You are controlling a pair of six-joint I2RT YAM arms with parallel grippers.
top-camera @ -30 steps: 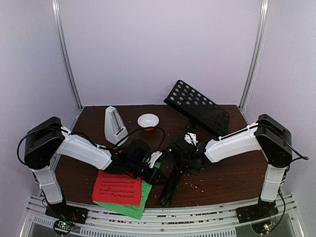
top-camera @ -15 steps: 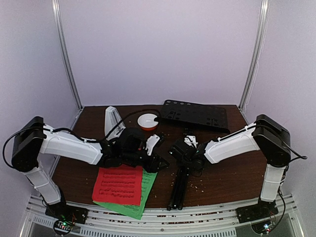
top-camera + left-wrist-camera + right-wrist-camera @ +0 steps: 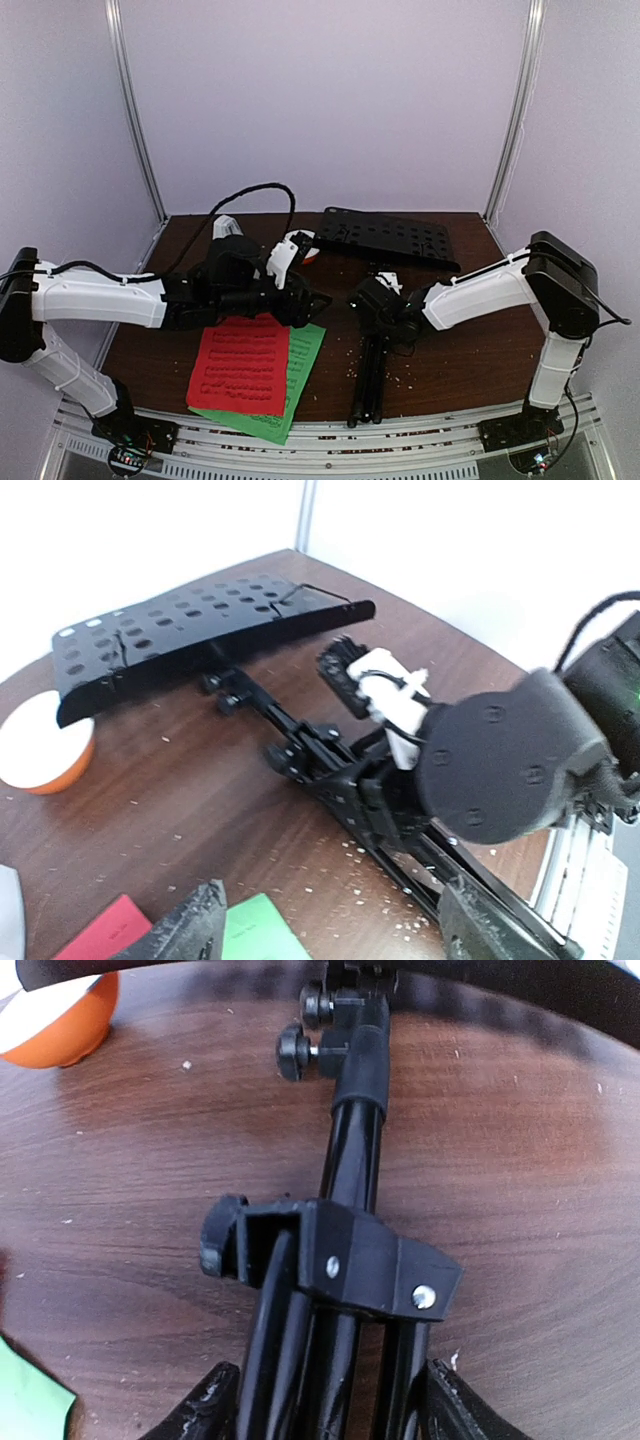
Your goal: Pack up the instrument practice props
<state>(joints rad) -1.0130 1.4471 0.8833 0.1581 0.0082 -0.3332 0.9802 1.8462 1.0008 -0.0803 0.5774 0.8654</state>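
The black music stand lies flat on the table, its perforated desk point(image 3: 385, 236) point(image 3: 200, 630) at the back and its folded legs point(image 3: 365, 385) reaching toward the front edge. My right gripper point(image 3: 373, 312) point(image 3: 330, 1410) is shut on the legs just below the hub point(image 3: 340, 1250). My left gripper point(image 3: 312, 300) point(image 3: 335, 940) hovers open to the left of the stand, holding nothing. The red page point(image 3: 240, 365) lies on the green page point(image 3: 303, 350) at the front left. Only the top of the white metronome point(image 3: 224, 228) shows behind my left arm.
A small white-and-orange bowl point(image 3: 302, 246) point(image 3: 40, 745) point(image 3: 60, 1020) sits at the back, next to the desk's left end. Pale crumbs are scattered on the wood around the stand's legs. My left arm's black cable arcs above the bowl.
The stand's desk came down from a raised tilt to lie flat on the table. My left gripper opened and pulled away up and left from the stand. The right gripper kept its hold.
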